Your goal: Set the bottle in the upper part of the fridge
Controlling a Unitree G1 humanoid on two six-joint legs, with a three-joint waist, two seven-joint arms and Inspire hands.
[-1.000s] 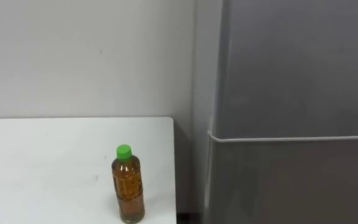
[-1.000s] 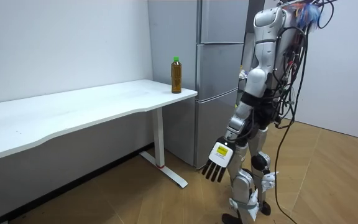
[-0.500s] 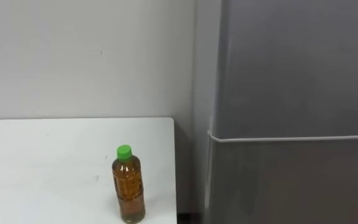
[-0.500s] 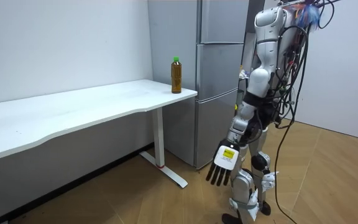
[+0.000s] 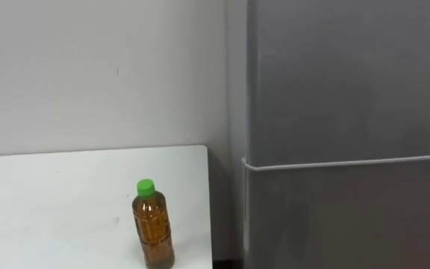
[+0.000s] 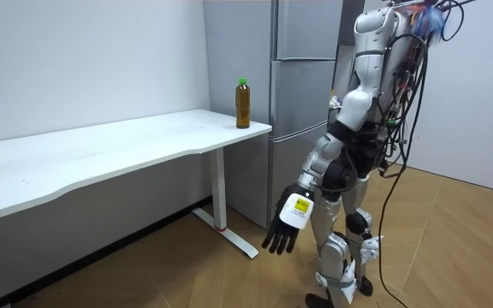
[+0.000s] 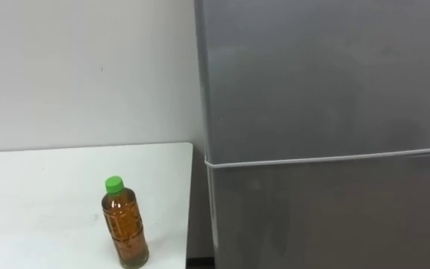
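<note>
The bottle [image 5: 154, 224] is seen standing upright on the table [image 5: 51, 202], at the table's right end and near its front edge, just beside the fridge [image 5: 349, 209] but apart from it. This placement is judged to suit a short carry: only a narrow gap has to be crossed from table to fridge. The green cap [image 5: 146, 187] is on, so the bottle can probably be tilted without spilling.

The upper door [image 5: 349, 82] is shut, down to the pale seam [image 5: 349, 161] above the lower door. Nothing can be put inside until that door is opened, so the task is judged to be at its very start.

In the room view the left hand [image 6: 285, 224] is seen hanging low, well below the table top, with fingers straight and spread and nothing held. No reach is judged to have begun.

The eye views give the bottle's exact place on the table and the door seam. The room view adds where the robot stands: on the floor before the fridge, to the right of the table, with the bottle [image 6: 243, 103] well above and to the left of the hand.
</note>
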